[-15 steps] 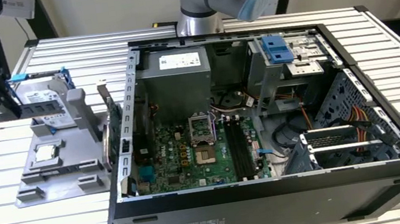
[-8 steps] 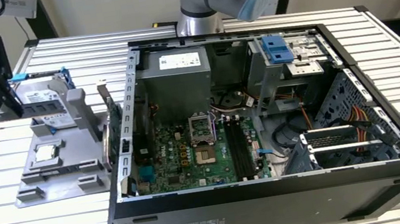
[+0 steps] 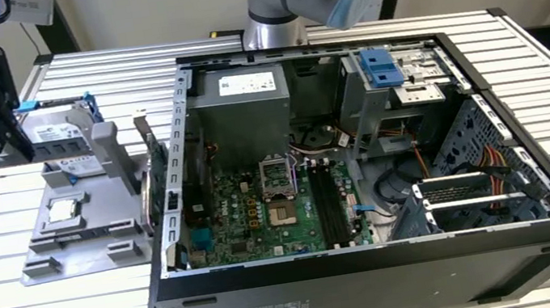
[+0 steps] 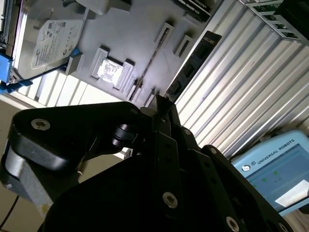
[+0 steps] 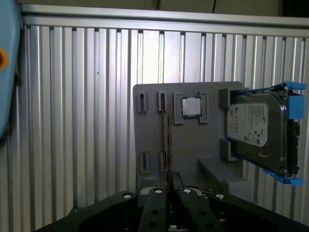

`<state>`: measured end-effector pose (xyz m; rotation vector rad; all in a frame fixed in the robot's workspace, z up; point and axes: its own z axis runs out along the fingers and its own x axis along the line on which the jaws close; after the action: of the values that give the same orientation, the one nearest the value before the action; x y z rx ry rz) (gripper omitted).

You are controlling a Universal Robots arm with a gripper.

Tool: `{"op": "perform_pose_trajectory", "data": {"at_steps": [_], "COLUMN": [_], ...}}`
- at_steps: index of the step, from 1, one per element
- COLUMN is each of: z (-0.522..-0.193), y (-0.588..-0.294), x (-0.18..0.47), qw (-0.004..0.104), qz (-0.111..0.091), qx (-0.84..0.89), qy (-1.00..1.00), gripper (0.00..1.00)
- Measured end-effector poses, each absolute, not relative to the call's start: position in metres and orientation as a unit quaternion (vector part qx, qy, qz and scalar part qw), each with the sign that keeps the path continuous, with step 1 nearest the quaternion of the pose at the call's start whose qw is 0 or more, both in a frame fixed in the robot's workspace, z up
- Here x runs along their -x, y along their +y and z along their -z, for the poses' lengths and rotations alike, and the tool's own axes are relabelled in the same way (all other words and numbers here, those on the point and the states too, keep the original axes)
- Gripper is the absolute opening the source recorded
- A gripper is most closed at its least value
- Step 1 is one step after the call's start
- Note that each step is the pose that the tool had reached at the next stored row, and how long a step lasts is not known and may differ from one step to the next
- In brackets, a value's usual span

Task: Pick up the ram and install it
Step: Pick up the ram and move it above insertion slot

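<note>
Hovering above the gray holder (image 5: 193, 145), at the exterior view's left of the computer case (image 3: 378, 261), the gripper (image 5: 170, 186) has its jaws closed on the ram. Another ram (image 5: 167, 140) stick stands on edge in the holder's slots, apart from the jaws and in line with them.

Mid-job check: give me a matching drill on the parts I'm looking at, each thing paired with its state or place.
Things:
1. ram
2. hard drive
3. processor chip
4. computer case

States:
A. side open, motherboard showing
B. lies flat in a square recess
C. sits in a blue frame
D. held in the gripper's jaws above the grey tray

Pairs: 1-D, 2-C, 3-B, 4-A
</note>
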<state>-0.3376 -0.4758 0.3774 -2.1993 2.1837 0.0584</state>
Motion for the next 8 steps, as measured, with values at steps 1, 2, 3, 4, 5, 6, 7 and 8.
{"op": "perform_pose_trajectory", "data": {"at_steps": [1,2,3,4,5,6,7,8], "z": [-0.3774,-0.3774,-0.3774,-0.3774,-0.3774,-0.3773,-0.3773,-0.3774], "y": [-0.4758,-0.4758,-0.4758,-0.4758,-0.4758,-0.4758,-0.4758,-0.4758], "x": [0.3374,0.3372,0.3369,0.3367,0.3365,0.3363,0.3361,0.3359], "qw": [0.021,0.021,0.021,0.021,0.021,0.021,0.021,0.021], "qz": [-0.019,-0.019,-0.019,-0.019,-0.019,-0.019,-0.019,-0.019], "qx": [0.709,0.709,0.709,0.709,0.709,0.709,0.709,0.709], "qy": [0.704,0.704,0.704,0.704,0.704,0.704,0.704,0.704], "gripper": [0.00,0.00,0.00,0.00,0.00,0.00,0.00,0.00]}}
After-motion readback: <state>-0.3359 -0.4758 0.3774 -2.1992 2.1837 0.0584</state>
